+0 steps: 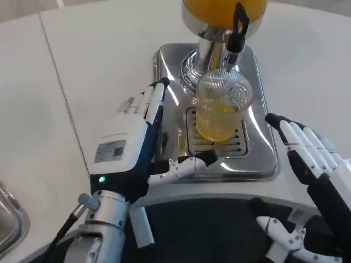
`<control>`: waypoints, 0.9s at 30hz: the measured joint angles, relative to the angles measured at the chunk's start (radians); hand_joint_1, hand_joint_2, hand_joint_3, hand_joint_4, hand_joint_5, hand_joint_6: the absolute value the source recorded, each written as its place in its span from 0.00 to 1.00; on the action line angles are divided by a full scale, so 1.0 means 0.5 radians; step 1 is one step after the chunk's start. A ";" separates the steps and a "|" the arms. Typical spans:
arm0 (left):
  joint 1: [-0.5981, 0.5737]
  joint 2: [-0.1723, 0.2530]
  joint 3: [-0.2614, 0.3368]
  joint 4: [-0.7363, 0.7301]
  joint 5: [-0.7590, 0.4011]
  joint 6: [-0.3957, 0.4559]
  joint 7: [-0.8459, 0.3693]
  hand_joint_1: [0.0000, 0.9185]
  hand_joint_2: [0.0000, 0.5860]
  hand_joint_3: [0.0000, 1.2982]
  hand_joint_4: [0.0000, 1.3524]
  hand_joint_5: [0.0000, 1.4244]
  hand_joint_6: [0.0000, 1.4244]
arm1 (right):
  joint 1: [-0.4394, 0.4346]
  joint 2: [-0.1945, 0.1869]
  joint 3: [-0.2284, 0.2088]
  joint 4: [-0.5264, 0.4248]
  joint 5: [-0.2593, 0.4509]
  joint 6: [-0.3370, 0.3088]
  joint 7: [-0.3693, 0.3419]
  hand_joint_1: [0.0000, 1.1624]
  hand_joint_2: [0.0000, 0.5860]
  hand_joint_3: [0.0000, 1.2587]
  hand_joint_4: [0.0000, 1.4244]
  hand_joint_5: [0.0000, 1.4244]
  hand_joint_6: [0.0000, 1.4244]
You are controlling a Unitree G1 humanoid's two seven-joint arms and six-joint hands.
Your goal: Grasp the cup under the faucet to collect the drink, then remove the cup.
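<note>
A clear ribbed cup [222, 107], half full of yellow drink, stands on the tray [258, 148] under the faucet [237, 30], between two released, empty hands, left [137, 145] and right [310, 164].

- A white counter [82, 60] spreads out on all sides, evenly lit.
- A thin dark seam [57, 82] crosses the counter at a slant.
- A metal rim [8, 216], perhaps a sink, sits at the left edge.
</note>
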 measured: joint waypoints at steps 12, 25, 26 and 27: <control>-0.119 -0.022 -0.071 0.152 -0.079 -0.088 0.070 0.04 0.04 0.00 0.00 0.07 0.08 | 0.059 0.029 -0.010 -0.105 -0.017 0.016 0.114 0.36 0.67 0.00 0.00 0.00 0.00; -0.262 -0.085 -0.140 0.380 -0.087 -0.109 0.136 0.10 0.05 0.00 0.00 0.11 0.11 | 0.106 0.066 -0.043 -0.116 0.033 0.027 0.170 0.36 0.63 0.00 0.00 0.00 0.00; -0.280 -0.090 -0.141 0.407 -0.094 -0.120 0.144 0.10 0.05 0.00 0.00 0.11 0.11 | 0.106 0.069 -0.042 -0.117 0.033 0.029 0.174 0.36 0.63 0.00 0.00 0.00 0.00; -0.292 -0.092 -0.142 0.429 -0.095 -0.130 0.154 0.10 0.05 0.00 0.00 0.11 0.12 | 0.106 0.070 -0.042 -0.118 0.033 0.029 0.179 0.36 0.63 0.00 0.00 0.00 0.00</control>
